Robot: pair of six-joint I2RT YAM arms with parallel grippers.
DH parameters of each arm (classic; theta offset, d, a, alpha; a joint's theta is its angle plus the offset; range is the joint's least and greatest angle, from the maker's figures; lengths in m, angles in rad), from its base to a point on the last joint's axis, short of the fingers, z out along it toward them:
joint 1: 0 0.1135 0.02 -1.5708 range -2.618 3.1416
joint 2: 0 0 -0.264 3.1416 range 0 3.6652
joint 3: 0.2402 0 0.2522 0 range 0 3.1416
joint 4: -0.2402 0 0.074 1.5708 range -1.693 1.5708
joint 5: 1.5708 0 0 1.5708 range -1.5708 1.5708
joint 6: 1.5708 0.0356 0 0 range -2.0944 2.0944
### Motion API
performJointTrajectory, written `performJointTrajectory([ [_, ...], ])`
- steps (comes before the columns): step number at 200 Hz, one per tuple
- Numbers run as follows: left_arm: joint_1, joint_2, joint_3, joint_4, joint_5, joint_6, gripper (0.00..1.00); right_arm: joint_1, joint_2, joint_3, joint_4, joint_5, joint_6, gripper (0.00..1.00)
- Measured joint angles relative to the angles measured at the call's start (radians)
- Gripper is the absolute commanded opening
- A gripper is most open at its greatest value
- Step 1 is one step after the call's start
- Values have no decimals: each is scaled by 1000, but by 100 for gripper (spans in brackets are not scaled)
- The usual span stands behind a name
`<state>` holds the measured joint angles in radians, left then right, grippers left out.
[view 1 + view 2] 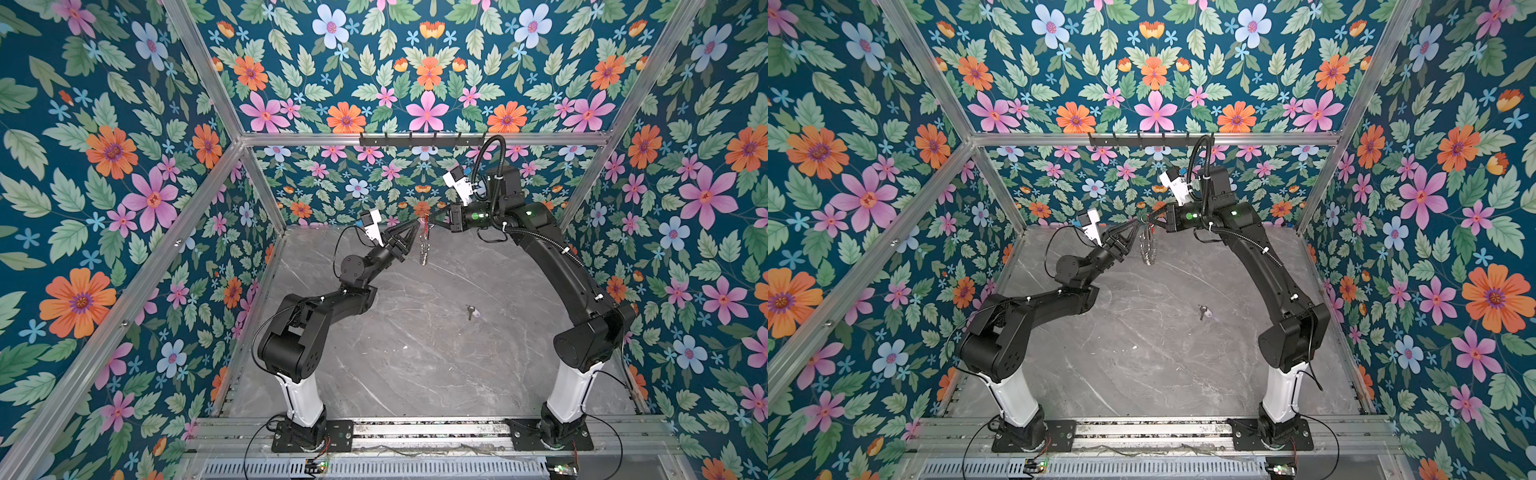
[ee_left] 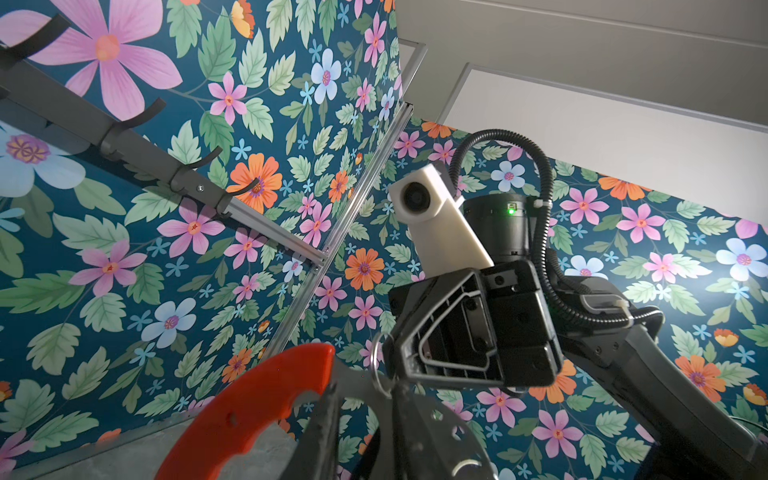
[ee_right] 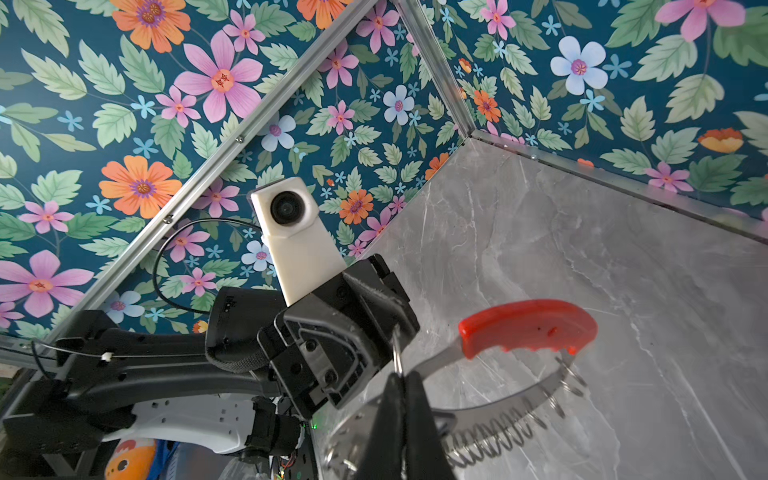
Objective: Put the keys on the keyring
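The keyring [image 1: 424, 249] hangs in the air near the back wall, between my two raised grippers, in both top views [image 1: 1148, 249]. Its red plastic section [image 3: 528, 328] and its spring-like row of small rings show in the right wrist view. My right gripper [image 3: 404, 376] is shut on one small silver ring [image 3: 397, 357] of the loop. My left gripper [image 2: 365, 386] stands slightly open. The loop's grey band crosses its tips beside the red section [image 2: 257, 407]. One key [image 1: 471, 311] with a pale tag lies alone on the table, right of centre [image 1: 1204, 311].
A dark rail of hooks [image 1: 422, 140] runs along the back wall above the grippers. The grey marble table [image 1: 415, 365] is boxed in by flowered walls and aluminium frame posts. Both arm bases stand on the front rail.
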<state>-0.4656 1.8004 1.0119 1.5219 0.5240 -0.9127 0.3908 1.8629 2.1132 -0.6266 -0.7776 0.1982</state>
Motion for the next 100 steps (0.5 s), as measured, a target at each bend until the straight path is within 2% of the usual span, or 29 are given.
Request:
performJointTrajectory([
  [34, 9, -15, -14, -31, 16, 32, 26, 4, 5, 45, -50, 26, -51, 0],
  [56, 37, -51, -24, -76, 51, 97, 29, 13, 20, 90, -108, 52, -110, 0],
  [74, 60, -79, -13, -164, 104, 193, 29, 20, 31, 117, -163, 89, -175, 0],
  [100, 65, -107, 51, -392, 197, 395, 29, 39, 45, 132, -238, 193, -283, 0],
])
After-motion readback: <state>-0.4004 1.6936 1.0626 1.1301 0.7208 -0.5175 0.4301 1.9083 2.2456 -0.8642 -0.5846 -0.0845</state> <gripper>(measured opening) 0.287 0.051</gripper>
